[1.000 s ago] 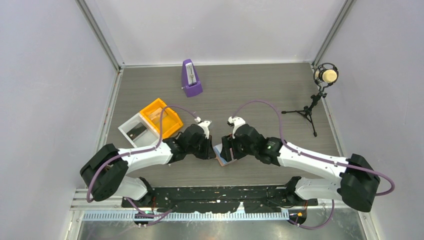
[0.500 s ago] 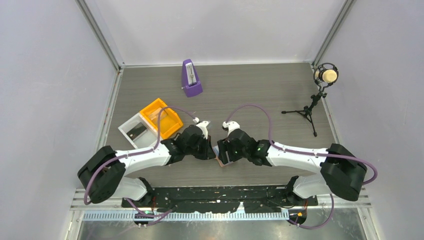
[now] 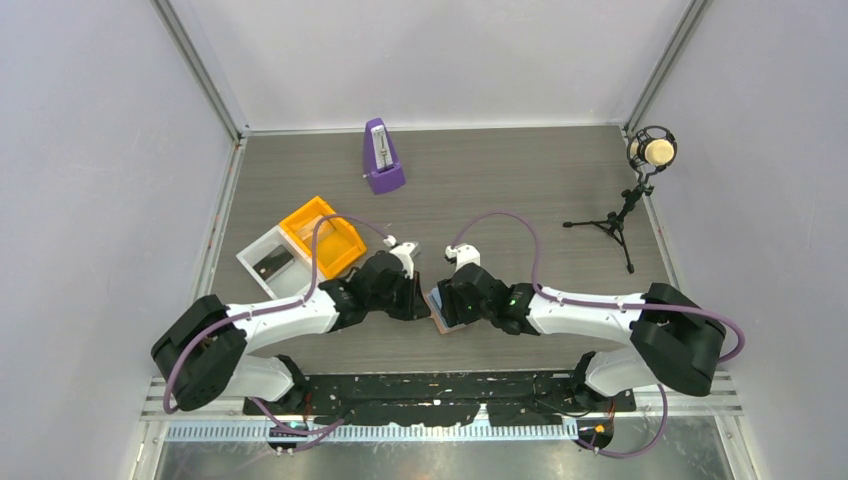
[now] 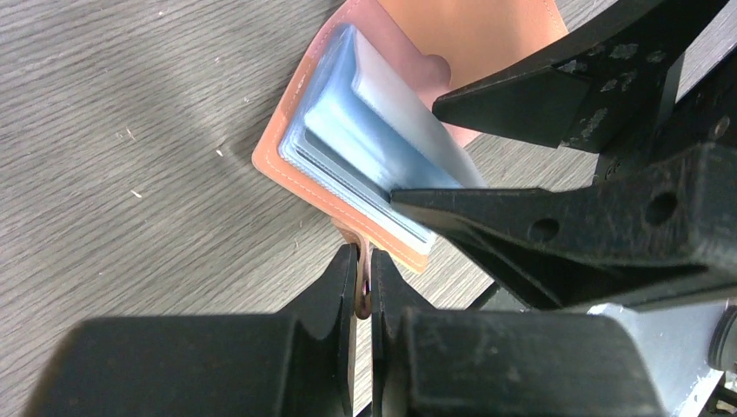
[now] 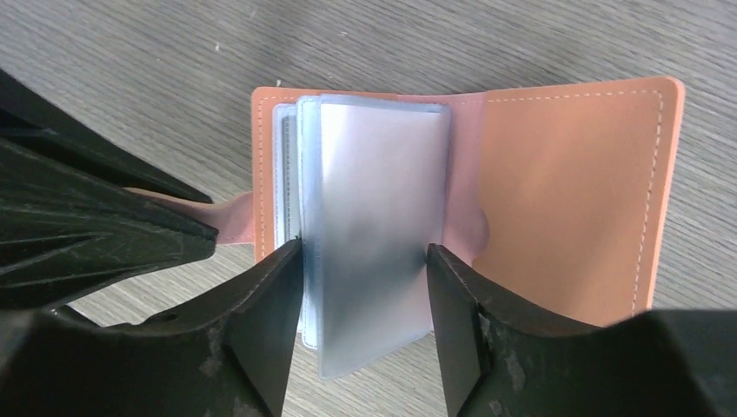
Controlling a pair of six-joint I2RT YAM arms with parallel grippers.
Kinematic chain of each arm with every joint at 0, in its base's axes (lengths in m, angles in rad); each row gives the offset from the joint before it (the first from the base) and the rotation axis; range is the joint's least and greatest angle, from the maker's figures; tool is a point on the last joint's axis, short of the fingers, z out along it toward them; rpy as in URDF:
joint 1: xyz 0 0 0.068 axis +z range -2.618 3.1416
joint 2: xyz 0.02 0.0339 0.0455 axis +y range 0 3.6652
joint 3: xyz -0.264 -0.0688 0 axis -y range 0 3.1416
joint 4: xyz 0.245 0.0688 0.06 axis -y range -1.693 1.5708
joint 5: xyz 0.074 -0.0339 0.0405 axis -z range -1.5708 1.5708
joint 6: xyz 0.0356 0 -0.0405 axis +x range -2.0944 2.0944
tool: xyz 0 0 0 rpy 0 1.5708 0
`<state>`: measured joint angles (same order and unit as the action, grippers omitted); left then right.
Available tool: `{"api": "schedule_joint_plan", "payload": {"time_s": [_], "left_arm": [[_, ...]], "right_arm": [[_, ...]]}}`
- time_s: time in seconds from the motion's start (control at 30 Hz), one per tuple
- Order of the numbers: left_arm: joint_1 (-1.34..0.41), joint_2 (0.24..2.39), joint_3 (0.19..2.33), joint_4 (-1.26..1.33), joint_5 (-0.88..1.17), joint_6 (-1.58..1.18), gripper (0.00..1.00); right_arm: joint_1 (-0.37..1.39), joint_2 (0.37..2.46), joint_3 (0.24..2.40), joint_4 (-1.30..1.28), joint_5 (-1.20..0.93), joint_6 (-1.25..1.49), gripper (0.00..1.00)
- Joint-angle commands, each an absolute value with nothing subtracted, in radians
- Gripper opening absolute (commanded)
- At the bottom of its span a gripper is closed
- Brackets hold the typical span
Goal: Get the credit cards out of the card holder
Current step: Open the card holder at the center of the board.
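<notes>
The card holder (image 5: 574, 191) lies spread open on the table, salmon-tan, with a stack of blue-grey plastic sleeves (image 5: 374, 200) standing up from its middle. It also shows in the left wrist view (image 4: 300, 174) and from the top (image 3: 441, 323). My left gripper (image 4: 363, 261) is shut on the holder's small side tab (image 5: 233, 217). My right gripper (image 5: 363, 261) is open, one finger on each side of the sleeve stack. No dark credit card shows plainly in the sleeves; only thin grey edges (image 5: 283, 174). From the top, the two grippers, left (image 3: 418, 298) and right (image 3: 447, 300), meet over the holder.
A white bin (image 3: 252, 254) holding a dark flat thing (image 3: 272, 264) and an orange tray (image 3: 322, 236) stand to the left. A purple metronome (image 3: 381, 158) stands at the back. A microphone on a small tripod (image 3: 640, 165) stands at the right.
My right arm has swung its elbow in to the left, and its gripper has settled closer over the holder's sleeves. My left gripper has stayed on the tab.
</notes>
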<state>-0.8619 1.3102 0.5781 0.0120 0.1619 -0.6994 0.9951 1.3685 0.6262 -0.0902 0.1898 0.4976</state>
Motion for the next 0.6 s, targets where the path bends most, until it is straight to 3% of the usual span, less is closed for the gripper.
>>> {"api": "schedule_joint_plan", "payload": {"time_s": [0.0, 0.57], "left_arm": [[-0.865, 1.271, 0.567, 0.054, 0.175, -0.697, 0.0], [-0.865, 1.277, 0.553, 0.003, 0.136, -0.669, 0.0]], "right_arm": [[0.999, 1.344, 0.606, -0.085, 0.285, 0.532, 0.57], [0.963, 1.177, 0.534, -0.182, 0.377, 0.578, 0.54]]}}
